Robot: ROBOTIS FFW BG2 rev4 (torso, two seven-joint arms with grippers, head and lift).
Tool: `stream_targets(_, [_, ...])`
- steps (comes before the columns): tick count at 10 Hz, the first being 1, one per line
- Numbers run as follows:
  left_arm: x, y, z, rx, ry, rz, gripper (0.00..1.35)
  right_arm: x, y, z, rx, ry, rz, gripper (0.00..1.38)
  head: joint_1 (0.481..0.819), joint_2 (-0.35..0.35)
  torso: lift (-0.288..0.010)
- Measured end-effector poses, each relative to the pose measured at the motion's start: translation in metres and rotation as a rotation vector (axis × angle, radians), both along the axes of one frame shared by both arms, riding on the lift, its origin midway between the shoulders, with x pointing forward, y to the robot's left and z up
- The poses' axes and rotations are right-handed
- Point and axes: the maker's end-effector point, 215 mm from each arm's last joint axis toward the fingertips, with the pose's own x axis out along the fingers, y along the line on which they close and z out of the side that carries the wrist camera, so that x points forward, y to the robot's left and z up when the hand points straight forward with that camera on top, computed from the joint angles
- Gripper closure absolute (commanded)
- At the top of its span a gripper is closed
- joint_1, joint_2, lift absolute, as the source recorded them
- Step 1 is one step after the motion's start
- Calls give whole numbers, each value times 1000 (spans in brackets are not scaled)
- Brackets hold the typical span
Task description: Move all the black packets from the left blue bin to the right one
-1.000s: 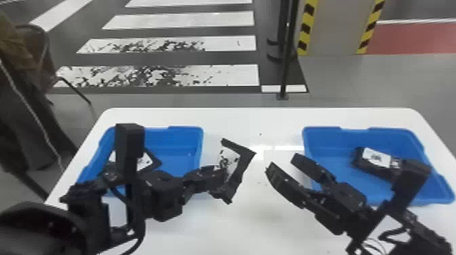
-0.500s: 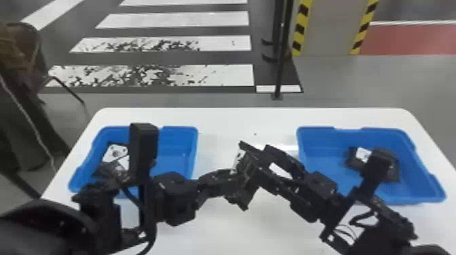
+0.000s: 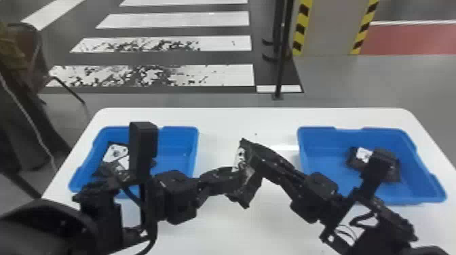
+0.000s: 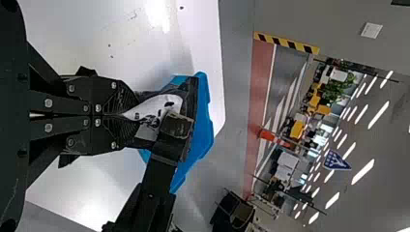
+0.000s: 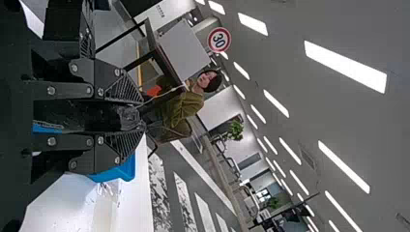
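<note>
My left gripper (image 3: 234,179) is shut on a black packet (image 3: 251,190) over the table between the bins; in the left wrist view, left gripper (image 4: 126,115) fingers pinch the white-printed part of the packet (image 4: 159,108). From the other side my right gripper (image 3: 252,159) grips the same packet. In the right wrist view, the right gripper (image 5: 133,117) has the dark packet (image 5: 77,115) squeezed between its fingers. The left blue bin (image 3: 178,135) holds black packets (image 3: 116,153), partly behind the left arm. Black packets (image 3: 363,155) also lie in the right blue bin (image 3: 319,135), partly covered by the right arm.
Both bins stand on the white table (image 3: 244,117), with the two arms crossing low in front of them. Past its far edge a black post (image 3: 280,67) stands on the floor. A chair (image 3: 34,57) is at the far left.
The right gripper has come in leftward to the held packet, and its fingers have drawn together on it. The left gripper keeps its hold. Both bins sit slightly further left in view than at first.
</note>
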Motion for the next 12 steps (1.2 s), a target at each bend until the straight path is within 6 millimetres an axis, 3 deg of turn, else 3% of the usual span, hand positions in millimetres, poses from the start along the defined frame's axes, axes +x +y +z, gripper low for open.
stream_targets(2, [4, 1, 5, -32, -17, 19, 298, -1, 0, 0, 15, 8, 6, 1280, 695, 61, -140])
stream_targets(3, [7, 8, 5, -41, -25, 39, 82, 2, -5, 1, 28, 13, -2, 1280, 695, 63, -140])
stream_targets(5, [13, 33, 1, -29, -32, 102, 156, 30, -37, -1, -6, -2, -58, 1280, 695, 53, -140])
stream_targets(7, [19, 71, -8, 3, -27, 185, 162, 73, -83, -10, -73, -8, -136, 1280, 695, 43, -140])
stream_targets(8, [21, 90, -10, 12, -30, 227, 162, 96, -115, -23, -127, 1, -194, 1280, 695, 30, -140])
stream_targets(10, [26, 126, -10, 40, -43, 303, 162, 135, -202, -53, -256, 30, -360, 1279, 695, -35, -140])
stream_targets(11, [27, 145, -11, 60, -46, 344, 162, 145, -242, -71, -298, 64, -439, 1064, 695, -60, -140])
stream_targets(12, [27, 163, -12, 79, -48, 380, 162, 150, -269, -94, -327, 109, -487, 596, 695, -67, -140])
